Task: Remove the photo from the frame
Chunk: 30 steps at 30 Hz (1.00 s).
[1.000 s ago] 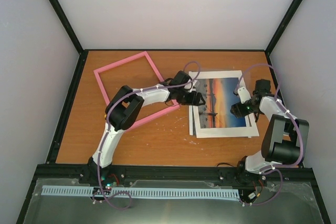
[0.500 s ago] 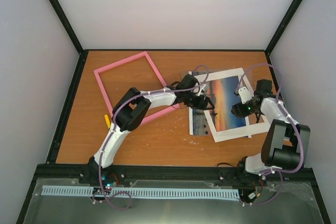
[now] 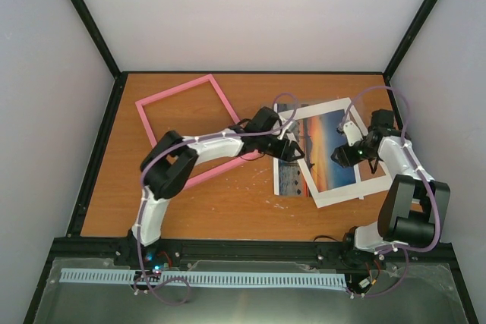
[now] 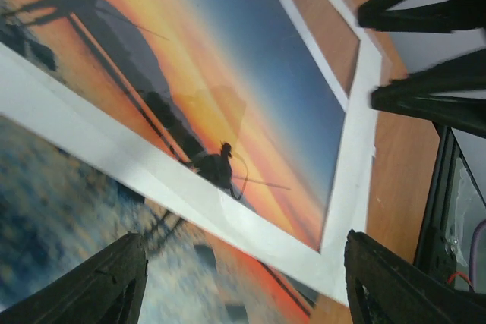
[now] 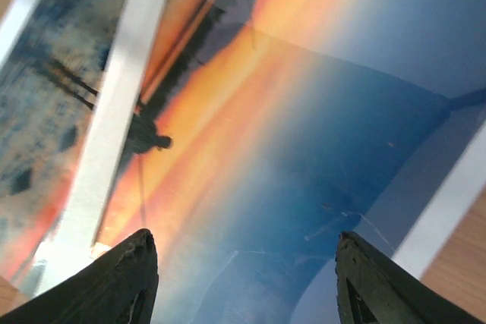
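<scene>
– How many tools?
– Two. The left tool (image 3: 295, 149) and right tool (image 3: 342, 157) both stand spread, pinching nothing.
– And the photo?
– One photo (image 3: 323, 142), flat on the table (image 3: 228, 195) beneath both tools; one pink frame (image 3: 173, 89) lies left of the left tool.

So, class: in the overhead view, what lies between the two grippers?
The photo: its orange-and-blue sunset fills the stretch between the left gripper and the right gripper, clearest in the top view.
</scene>
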Each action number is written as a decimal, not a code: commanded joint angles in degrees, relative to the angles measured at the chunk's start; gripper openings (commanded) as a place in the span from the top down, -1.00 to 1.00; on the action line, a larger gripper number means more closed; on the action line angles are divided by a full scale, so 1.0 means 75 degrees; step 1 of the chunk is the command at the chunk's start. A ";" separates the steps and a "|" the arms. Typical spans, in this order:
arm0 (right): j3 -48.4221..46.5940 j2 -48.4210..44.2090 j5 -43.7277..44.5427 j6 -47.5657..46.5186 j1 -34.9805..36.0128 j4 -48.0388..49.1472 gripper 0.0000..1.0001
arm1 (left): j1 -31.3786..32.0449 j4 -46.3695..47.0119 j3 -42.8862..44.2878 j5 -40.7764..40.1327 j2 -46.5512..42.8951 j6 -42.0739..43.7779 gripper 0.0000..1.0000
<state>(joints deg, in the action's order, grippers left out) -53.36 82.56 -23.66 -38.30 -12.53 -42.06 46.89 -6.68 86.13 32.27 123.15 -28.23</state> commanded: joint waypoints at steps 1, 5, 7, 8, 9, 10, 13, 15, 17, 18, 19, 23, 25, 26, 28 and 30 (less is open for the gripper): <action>-0.0281 0.0123 -0.0633 0.0105 0.0439 -0.0336 -0.23 | 0.0017 -0.0023 -0.1014 -0.0952 -0.1380 0.0475 -0.41; -0.0315 0.0436 -0.0504 0.0310 0.1308 -0.0207 -0.10 | 0.0015 0.0133 -0.2057 -0.1154 -0.2029 0.0368 -0.41; -0.0337 0.0663 -0.0243 0.0518 0.1760 -0.0031 -0.05 | 0.0017 0.0287 -0.2548 -0.1221 -0.2261 0.0251 -0.40; -0.0391 0.0814 -0.0169 0.0599 0.1950 0.0031 -0.02 | 0.0017 0.0387 -0.2785 -0.1259 -0.2360 0.0213 -0.40; -0.0478 0.0965 -0.0114 0.0701 0.2124 0.0082 0.01 | 0.0017 0.0470 -0.2974 -0.1293 -0.2448 0.0169 -0.40; -0.0607 0.1124 -0.0115 0.0801 0.2260 0.0125 0.04 | 0.0017 0.0540 -0.3138 -0.1334 -0.2505 0.0131 -0.40; -0.1047 0.1655 -0.0191 0.1164 0.2502 0.0214 0.10 | 0.0012 0.0648 -0.3413 -0.1448 -0.2546 0.0064 -0.40; -0.1403 0.2030 -0.0348 0.1349 0.2543 0.0179 0.12 | 0.0017 0.0667 -0.3444 -0.1490 -0.2502 0.0039 -0.40; -0.1796 0.2464 -0.0485 0.1471 0.2550 0.0112 0.15 | 0.0016 0.0706 -0.3445 -0.1514 -0.2478 0.0028 -0.40; -0.1972 0.2627 -0.0561 0.1519 0.2550 0.0077 0.16 | 0.0015 0.0731 -0.3434 -0.1515 -0.2459 0.0026 -0.40; -0.2145 0.2809 -0.0647 0.1568 0.2550 0.0058 0.17 | 0.0015 0.0756 -0.3417 -0.1530 -0.2436 0.0017 -0.41; -0.2715 0.3416 -0.1179 0.1712 0.2573 -0.0154 0.32 | 0.0015 0.0750 -0.3262 -0.1502 -0.2286 -0.0008 -0.40; -0.2880 0.3649 -0.1330 0.1791 0.2614 -0.0163 0.36 | 0.0015 0.0749 -0.3215 -0.1488 -0.2237 -0.0016 -0.40; -0.2951 0.3741 -0.1373 0.1823 0.2645 -0.0158 0.40 | 0.0017 0.0750 -0.3202 -0.1492 -0.2221 -0.0021 -0.40; -0.3080 0.3912 -0.1437 0.1866 0.2725 -0.0188 0.44 | 0.0010 0.0760 -0.3215 -0.1491 -0.2197 -0.0042 -0.40; -0.3215 0.4057 -0.1541 0.1922 0.2796 -0.0204 0.46 | 0.0017 0.0761 -0.3233 -0.1480 -0.2168 -0.0056 -0.40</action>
<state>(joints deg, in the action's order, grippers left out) -75.02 111.13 -31.99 -25.47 7.01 -42.59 46.87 -2.55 59.86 21.19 106.13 -27.88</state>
